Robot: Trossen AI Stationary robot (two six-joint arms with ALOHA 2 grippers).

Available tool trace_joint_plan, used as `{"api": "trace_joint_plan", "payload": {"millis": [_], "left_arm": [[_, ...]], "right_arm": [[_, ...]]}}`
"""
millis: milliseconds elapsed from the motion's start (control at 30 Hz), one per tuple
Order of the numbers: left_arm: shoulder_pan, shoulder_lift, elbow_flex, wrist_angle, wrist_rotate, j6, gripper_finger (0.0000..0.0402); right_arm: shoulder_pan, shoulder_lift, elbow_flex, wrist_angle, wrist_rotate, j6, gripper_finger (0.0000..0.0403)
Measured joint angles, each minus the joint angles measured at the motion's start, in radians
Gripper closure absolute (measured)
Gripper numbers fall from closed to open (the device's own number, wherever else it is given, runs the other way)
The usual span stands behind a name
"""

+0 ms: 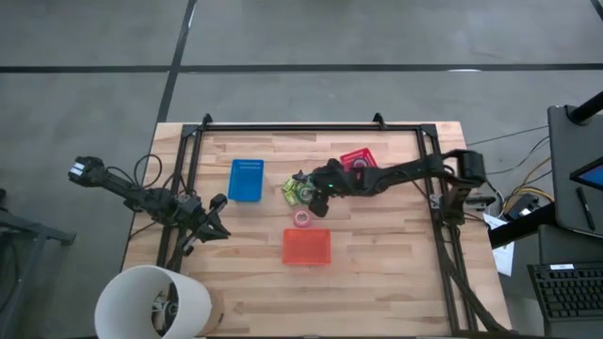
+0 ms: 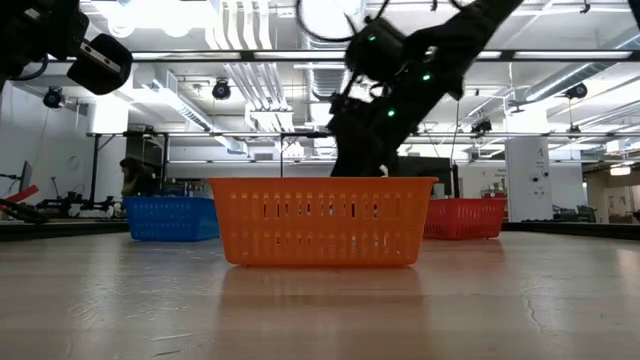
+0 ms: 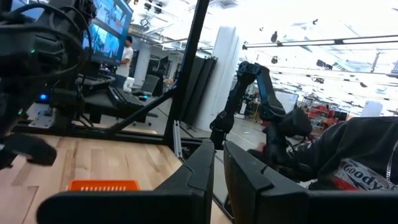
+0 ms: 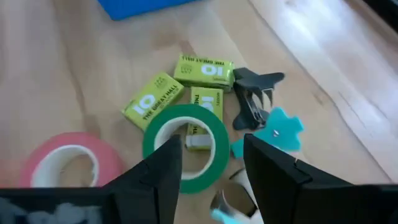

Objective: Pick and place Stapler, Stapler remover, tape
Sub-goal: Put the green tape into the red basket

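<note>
Three bins (image 1: 306, 247) on wood table (image 1: 377, 273), lab bkgd.

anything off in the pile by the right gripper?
Slightly. The green tape roll lies on top of one yellow-green staple box rather than flat on the table, with the black staple remover beside them. The right gripper hovers open above it. Nothing spilled or damaged.

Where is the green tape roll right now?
In the right wrist view, the green tape roll lies partly on top of one of the yellow-green boxes, just ahead of the right gripper.
</note>
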Motion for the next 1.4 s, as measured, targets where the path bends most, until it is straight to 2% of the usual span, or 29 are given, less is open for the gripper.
{"api": "trace_joint_plan", "payload": {"millis": [267,567,733,1000,1200,1400], "left_arm": [[0.0,0.0,0.0,0.0,0.0,0.0,0.0362],[0.0,0.001,0.0,0.0,0.0,0.0,0.0362],[0.0,0.002,0.0,0.0,0.0,0.0,0.0362],[0.0,0.002,0.0,0.0,0.0,0.0,0.0362],[0.0,0.002,0.0,0.0,0.0,0.0,0.0362],[0.0,0.002,0.0,0.0,0.0,0.0,0.0362]], "right_arm": [[-0.005,0.106,0.15,-0.19,0.052,-0.018,0.0251],[-0.004,0.152,0.179,-0.22,0.052,-0.018,0.0275],[-0.004,0.152,0.18,-0.22,0.052,-0.02,0.0306],[-0.005,0.15,0.186,-0.245,0.022,-0.027,0.0381],[0.0,0.136,0.21,-0.313,0.026,-0.036,0.0378],[0.034,0.028,0.223,-0.415,0.124,-0.011,0.0378]]}}
